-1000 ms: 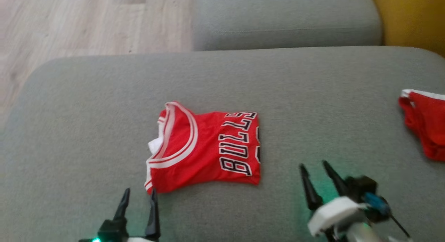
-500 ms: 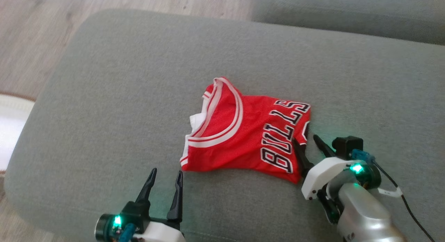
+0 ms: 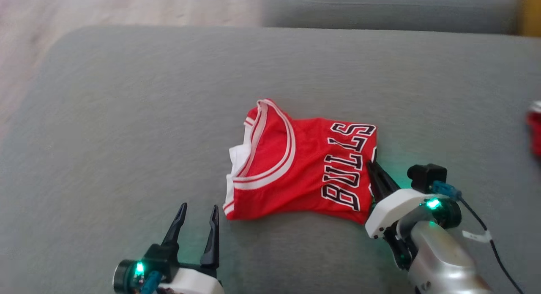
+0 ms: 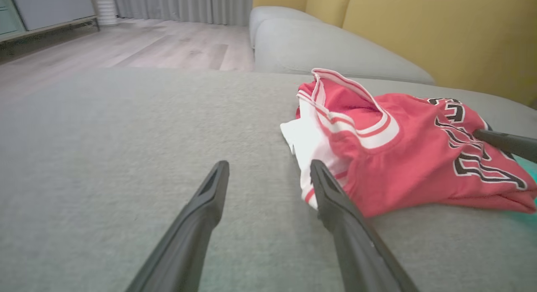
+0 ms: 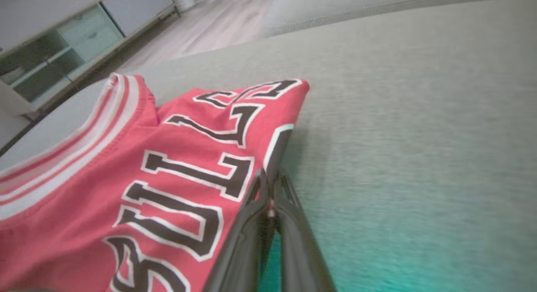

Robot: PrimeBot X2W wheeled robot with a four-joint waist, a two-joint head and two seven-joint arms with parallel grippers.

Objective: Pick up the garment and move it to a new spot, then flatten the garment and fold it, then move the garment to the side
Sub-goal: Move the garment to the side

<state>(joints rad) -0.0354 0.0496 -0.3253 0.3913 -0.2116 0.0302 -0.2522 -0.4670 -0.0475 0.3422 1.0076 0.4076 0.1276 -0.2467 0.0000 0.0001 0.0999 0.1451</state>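
The garment point(image 3: 296, 171) is a red jersey with white trim and black "BULLS" lettering, folded and lying flat on the grey sofa cushion point(image 3: 127, 116). My right gripper point(image 3: 374, 167) is shut on its right edge, beside the lettering; in the right wrist view the fingertips point(image 5: 268, 178) pinch the fabric point(image 5: 126, 157) there. My left gripper point(image 3: 198, 211) is open and holds nothing, just short of the garment's near-left corner. In the left wrist view its right finger point(image 4: 335, 199) is beside the white-trimmed corner of the garment point(image 4: 398, 157).
Another red cloth point(image 3: 534, 133) lies at the cushion's far right edge. A second grey cushion point(image 3: 380, 11) lies beyond, with a yellow backrest point(image 4: 419, 23) to the right. Wooden floor point(image 3: 127, 6) lies past the cushion's left and far edges. A cabinet point(image 5: 63, 53) stands in the distance.
The head camera has shifted. My right gripper came forward to the garment's right edge and its jaws closed there. The left gripper stays open.
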